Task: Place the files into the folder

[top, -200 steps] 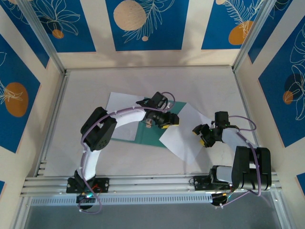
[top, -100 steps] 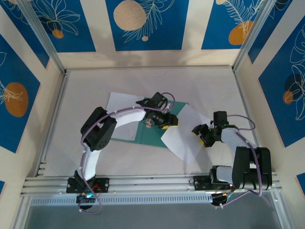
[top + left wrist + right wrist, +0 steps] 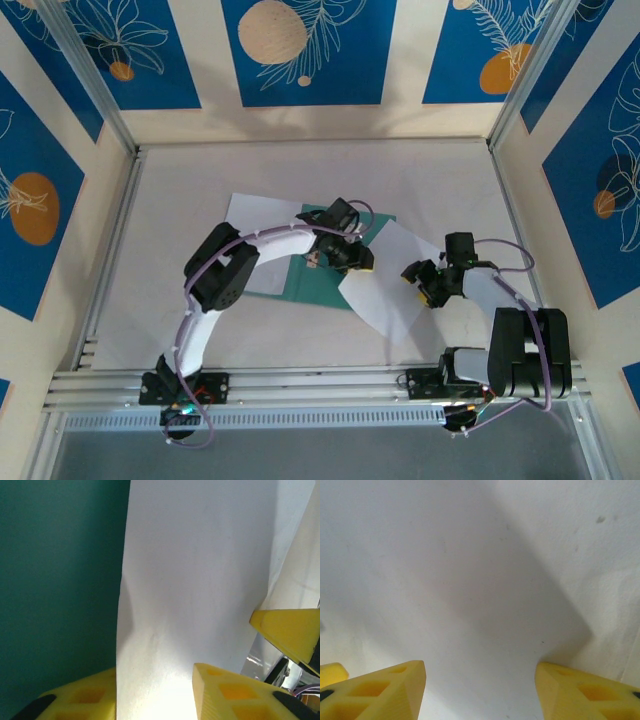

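The teal-green folder [image 3: 318,287] lies open on the table, half under my left arm. One white sheet [image 3: 258,215] rests on its left side. The other white sheet [image 3: 385,295] lies skewed over its right edge. My left gripper [image 3: 352,258] sits low at that sheet's left corner. In the left wrist view the sheet [image 3: 200,570] runs between the parted fingers of the left gripper [image 3: 155,672], its edge lying over one finger, with the folder [image 3: 60,580] beside it. My right gripper [image 3: 418,283] is open on the sheet's right part; its fingers [image 3: 480,665] straddle bare paper [image 3: 445,580].
The white table [image 3: 300,170] is fenced by metal rails [image 3: 115,240] on the left and right, with patterned walls behind. A yellow finger of the right gripper [image 3: 290,635] shows close by in the left wrist view. Free table lies toward the back.
My left arm has swung a little to the right, nudging its gripper toward the skewed sheet. The right arm and the sheets have barely moved.
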